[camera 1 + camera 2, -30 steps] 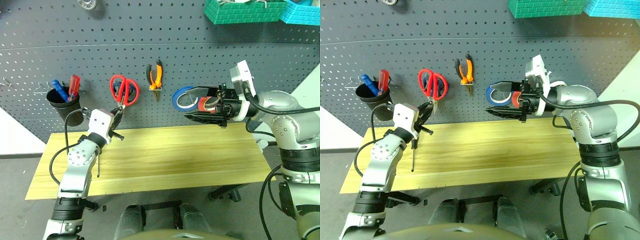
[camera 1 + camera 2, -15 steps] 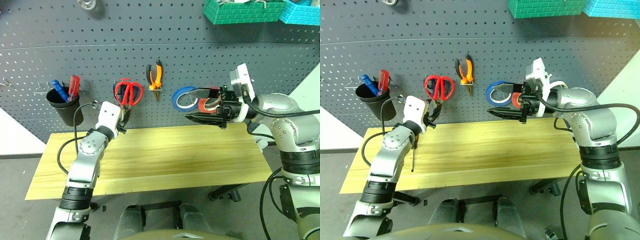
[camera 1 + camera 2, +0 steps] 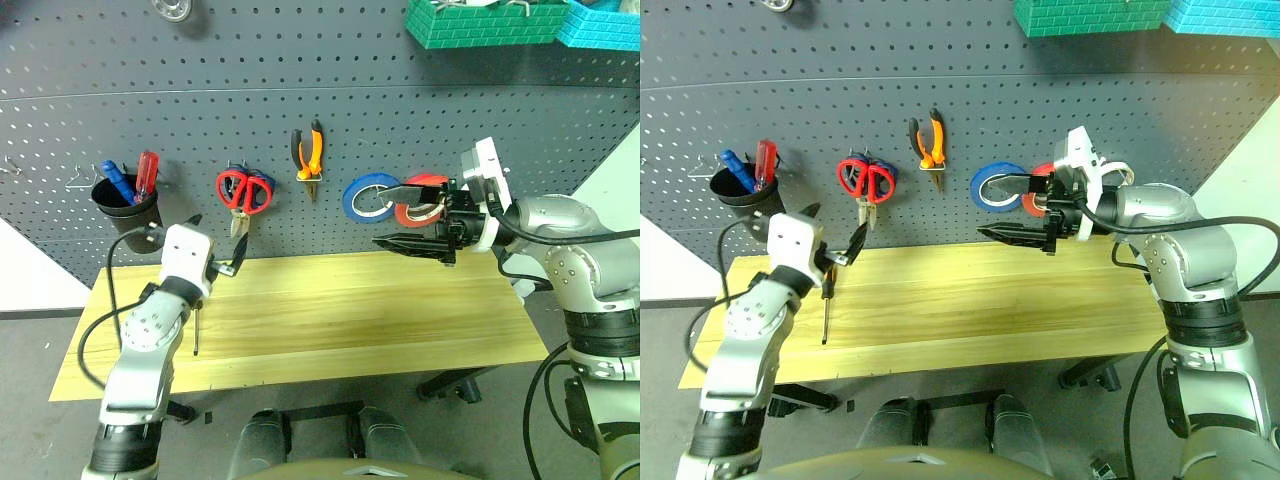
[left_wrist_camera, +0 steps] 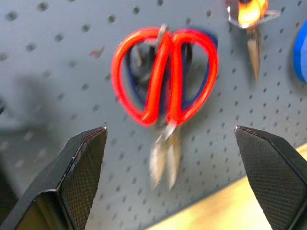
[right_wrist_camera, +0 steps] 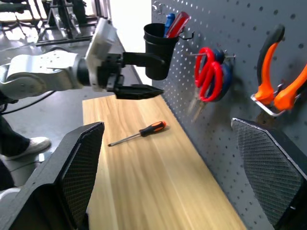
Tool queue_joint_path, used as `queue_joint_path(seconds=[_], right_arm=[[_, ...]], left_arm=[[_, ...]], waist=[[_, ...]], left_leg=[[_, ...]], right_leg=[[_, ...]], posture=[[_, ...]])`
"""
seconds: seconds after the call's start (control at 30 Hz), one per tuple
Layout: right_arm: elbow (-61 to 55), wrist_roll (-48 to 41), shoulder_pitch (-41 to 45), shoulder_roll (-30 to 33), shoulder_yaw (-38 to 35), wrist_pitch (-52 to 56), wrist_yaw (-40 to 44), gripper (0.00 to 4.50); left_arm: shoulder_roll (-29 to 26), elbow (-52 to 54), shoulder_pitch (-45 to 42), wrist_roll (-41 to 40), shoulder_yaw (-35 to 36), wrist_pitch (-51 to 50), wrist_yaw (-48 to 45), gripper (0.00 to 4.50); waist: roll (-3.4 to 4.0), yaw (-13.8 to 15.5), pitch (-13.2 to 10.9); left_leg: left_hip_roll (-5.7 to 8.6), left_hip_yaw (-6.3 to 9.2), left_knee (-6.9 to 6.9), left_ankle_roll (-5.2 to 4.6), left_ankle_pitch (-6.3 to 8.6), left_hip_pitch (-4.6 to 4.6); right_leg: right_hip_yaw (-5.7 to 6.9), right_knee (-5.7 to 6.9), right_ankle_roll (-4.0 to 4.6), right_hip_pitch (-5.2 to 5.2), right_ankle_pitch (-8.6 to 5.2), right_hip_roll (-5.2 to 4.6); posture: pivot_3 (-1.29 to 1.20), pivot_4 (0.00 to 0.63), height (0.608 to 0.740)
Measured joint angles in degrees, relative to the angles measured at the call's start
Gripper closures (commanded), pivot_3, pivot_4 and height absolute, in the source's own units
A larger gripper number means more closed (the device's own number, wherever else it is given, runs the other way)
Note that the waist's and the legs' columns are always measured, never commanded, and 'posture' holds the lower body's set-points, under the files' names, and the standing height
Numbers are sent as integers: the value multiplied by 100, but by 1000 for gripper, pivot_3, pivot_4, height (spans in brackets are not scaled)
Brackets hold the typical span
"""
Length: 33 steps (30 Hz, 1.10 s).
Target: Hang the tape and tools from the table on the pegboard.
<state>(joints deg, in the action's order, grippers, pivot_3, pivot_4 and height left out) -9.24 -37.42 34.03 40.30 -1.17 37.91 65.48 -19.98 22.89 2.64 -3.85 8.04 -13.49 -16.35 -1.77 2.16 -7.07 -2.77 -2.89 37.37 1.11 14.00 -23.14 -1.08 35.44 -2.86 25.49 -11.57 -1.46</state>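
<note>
On the tabletop (image 3: 330, 320) one screwdriver (image 3: 197, 327) lies unhung. Our left hand (image 3: 207, 262) gapes wide and empty just off the red scissors (image 3: 243, 193), which hang on the pegboard (image 3: 300, 90). Our right hand (image 3: 412, 213) is open too, empty. One pair of pliers (image 3: 309, 157) and one red tape (image 3: 422, 208) hang further along.

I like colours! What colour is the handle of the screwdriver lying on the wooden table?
Orange and black, clearest in the right wrist view.

No legible text, labels or numbers.
</note>
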Motion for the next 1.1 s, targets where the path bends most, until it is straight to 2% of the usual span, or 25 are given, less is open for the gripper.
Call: queue_joint_path(seconds=[0.17, 0.27, 0.5, 0.73, 0.93, 1.1], right_arm=[[-410, -124, -310, -357, 309, 289, -215, 0], [-460, -106, -369, -653, 560, 313, -392, 0], [-71, 526, -326, -1065, 1208, -4, -652, 0], [480, 1031, -18, -1269, 1653, -236, -547, 0], [917, 1294, 163, -1324, 1888, -282, -309, 0], [1327, 1502, 403, -1476, 1933, -316, -215, 0]], left_arm=[[80, 577, 1036, -135, 217, -502, 60, 50], [88, 543, 1165, -116, 331, -667, 209, 50], [226, -150, 552, -399, 791, -1332, 479, 50], [103, -983, 303, -543, 962, -1947, 538, 50], [-36, -1548, -514, -541, 974, -2471, 763, 50], [-154, -1816, -1038, -589, 960, -3055, 782, 50]], waist=[[-2, 15, 1], [-2, 44, 1], [-2, 43, 2], [-3, 58, -24], [8, 201, -192], [2, 169, -368]], left_leg=[[-1, 2, -1, -1, 1, 8], [1, 9, 5, -1, 1, 8], [1, 10, 2, -1, 1, 8], [-1, 14, -2, -1, 1, 11], [0, 15, 0, -1, 1, 14], [-2, 16, -10, -1, 1, 3]], right_leg=[[1, -3, 3, -7, -3, -1], [6, -3, 3, -12, -4, -2], [9, -3, 3, -12, -4, -1], [11, -1, 6, -12, -6, -1], [11, -2, 6, -13, -7, -11], [11, -2, 7, -2, -6, -7]], posture=[[147, 85, 740], [172, 90, 740], [194, 111, 740], [229, 169, 740], [251, 220, 740], [253, 257, 740]])
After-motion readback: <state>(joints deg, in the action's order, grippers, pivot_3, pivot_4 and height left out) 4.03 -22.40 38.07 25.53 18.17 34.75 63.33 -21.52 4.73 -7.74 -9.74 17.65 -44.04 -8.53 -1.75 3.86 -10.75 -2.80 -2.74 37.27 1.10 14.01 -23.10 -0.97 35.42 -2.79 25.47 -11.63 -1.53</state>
